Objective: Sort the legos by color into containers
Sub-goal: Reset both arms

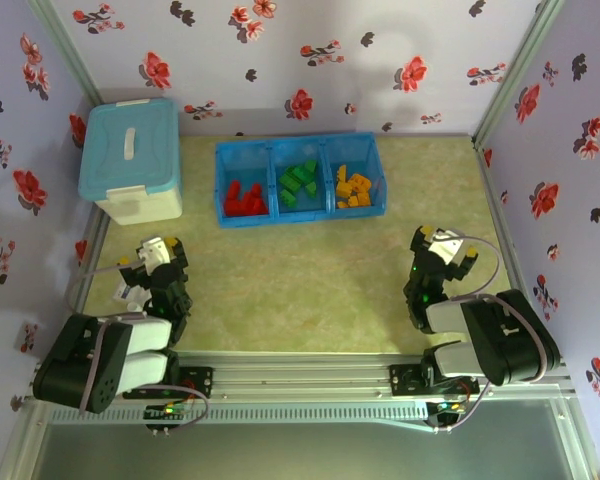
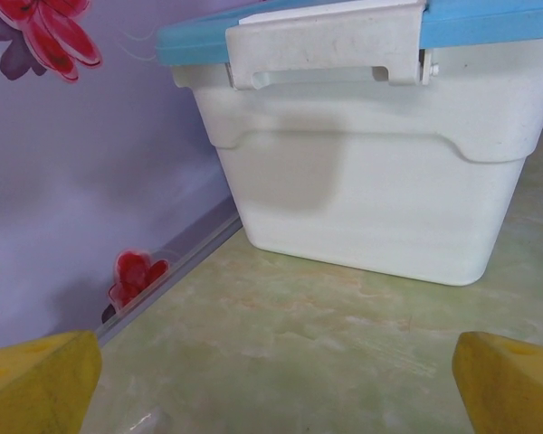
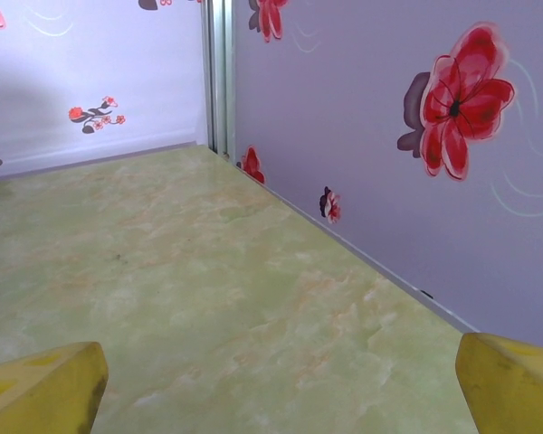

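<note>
The containers point(image 1: 271, 216) are three joined compartments of a bright blue tray at the back middle of the table. Red legos point(image 1: 244, 198) lie in its left compartment, green legos point(image 1: 299, 181) in the middle one, orange-yellow legos point(image 1: 353, 189) in the right one. My left gripper point(image 1: 152, 258) rests near the front left, open and holding nothing; its yellow fingertips point(image 2: 38, 383) frame the white storage box ahead. My right gripper point(image 1: 442, 251) stands near the front right, open and holding nothing, with yellow fingertips point(image 3: 511, 380) over bare table.
A pale blue lidded storage box point(image 1: 132, 158) with a white base point(image 2: 362, 181) stands at the back left, just ahead of my left gripper. Flowered walls point(image 3: 389, 136) enclose the table on three sides. Green marbled table surface point(image 1: 300, 290) stretches between the arms and the tray.
</note>
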Robot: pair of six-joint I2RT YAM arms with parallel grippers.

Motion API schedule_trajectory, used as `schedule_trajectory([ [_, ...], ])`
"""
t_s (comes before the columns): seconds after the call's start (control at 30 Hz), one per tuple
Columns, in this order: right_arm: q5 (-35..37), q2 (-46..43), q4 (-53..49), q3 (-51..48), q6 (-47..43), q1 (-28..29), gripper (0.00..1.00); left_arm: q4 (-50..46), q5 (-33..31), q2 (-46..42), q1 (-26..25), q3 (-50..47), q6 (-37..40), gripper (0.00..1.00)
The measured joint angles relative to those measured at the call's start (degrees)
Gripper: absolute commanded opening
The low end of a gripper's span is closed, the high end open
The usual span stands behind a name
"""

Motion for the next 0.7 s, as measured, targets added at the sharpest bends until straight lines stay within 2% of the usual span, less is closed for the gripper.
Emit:
schedule_trajectory([
  [0.33, -0.7, -1.0, 0.8, -1.2, 3.9, -4.1, 1.0, 2.5, 1.7, 2.5, 0.2, 1.5, 0.2, 1.0],
  [0.47, -1.5, 6.4, 6.3, -2.1, 7.3, -8.7, 0.99, 2.7, 2.5, 3.6, 0.3, 2.2, 0.5, 1.0],
  [0.7, -4.3, 6.7, 8.1, -2.2, 8.2, -9.0, 0.99, 3.8, 3.8, 6.1, 0.3, 3.4, 0.9, 1.0],
])
